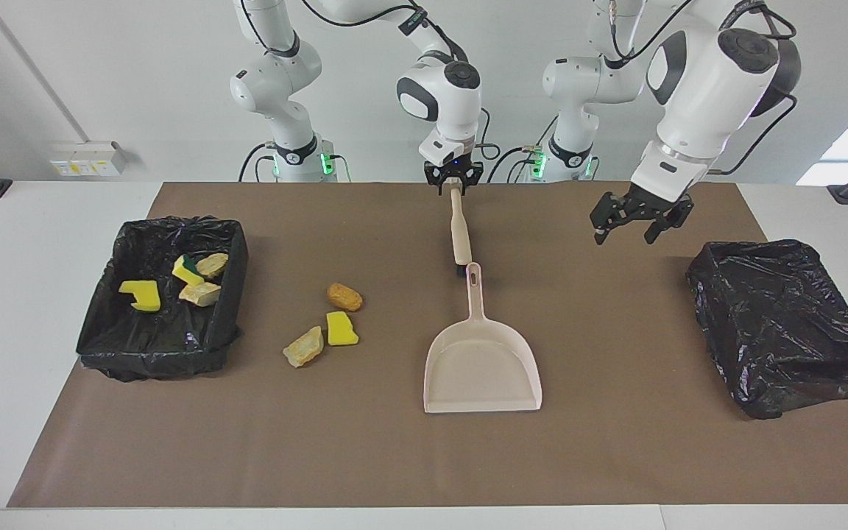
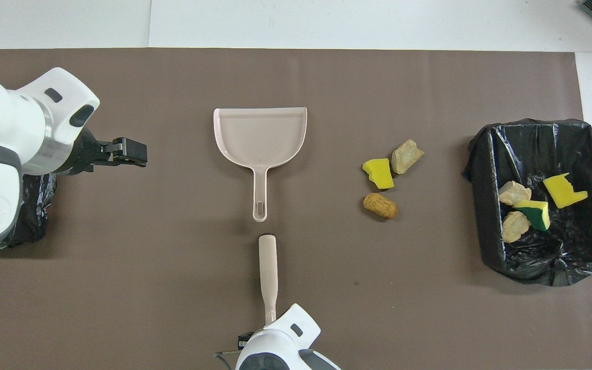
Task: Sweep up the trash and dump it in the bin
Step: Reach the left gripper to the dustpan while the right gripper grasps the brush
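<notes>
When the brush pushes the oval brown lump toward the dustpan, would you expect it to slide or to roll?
The oval brown lump looks rounded, so it may roll or veer off rather than slide straight. Its rough, cork-like surface suggests it is light. The yellow sponge piece beside it has flat faces, so it will probably just slide.

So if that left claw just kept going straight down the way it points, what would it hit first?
Probably only the bare brown mat. The left gripper hangs open, pointing down between the dustpan and the empty black-lined bin, apparently clear of both, though depth is hard to judge.
</notes>
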